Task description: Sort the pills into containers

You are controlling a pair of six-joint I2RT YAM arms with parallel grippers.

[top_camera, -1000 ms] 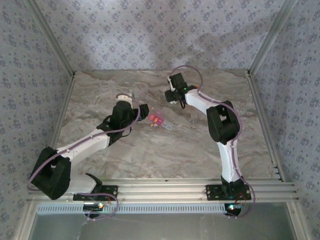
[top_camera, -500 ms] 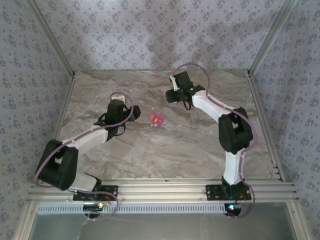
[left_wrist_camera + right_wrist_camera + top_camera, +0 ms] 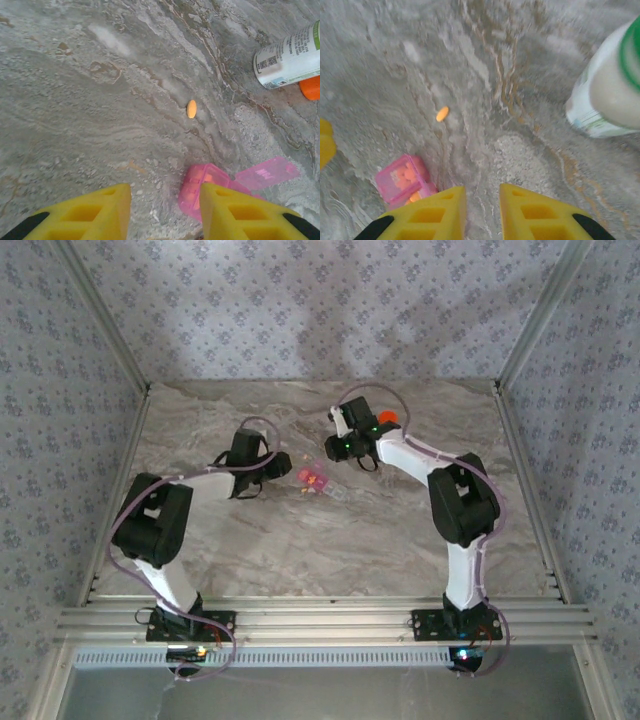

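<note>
Two grippers are hovering low over the marble table (image 3: pixel 250 540), one on each side of the pill box (image 3: pixel 316 480), which is lying near the middle of the table with its pink end toward the left gripper (image 3: pixel 274 466). In the left wrist view that gripper's yellow fingers (image 3: pixel 100 210) are standing apart with bare table between them, and the box's pink end is sitting just beside the right-hand finger, its pink lid (image 3: pixel 265 172) flipped open. The right gripper (image 3: pixel 338 445) is hanging on the far side of the box; its fingers (image 3: pixel 435 210) are sitting close together, leaving only a narrow, empty gap. Orange pills (image 3: pixel 406 175) are lying inside the pink compartment. One loose orange pill (image 3: pixel 191 108) is resting on the table, apart from the box. Farther off a white bottle (image 3: pixel 287 55) is sitting with an orange cap (image 3: pixel 311 87) just beside it
</note>
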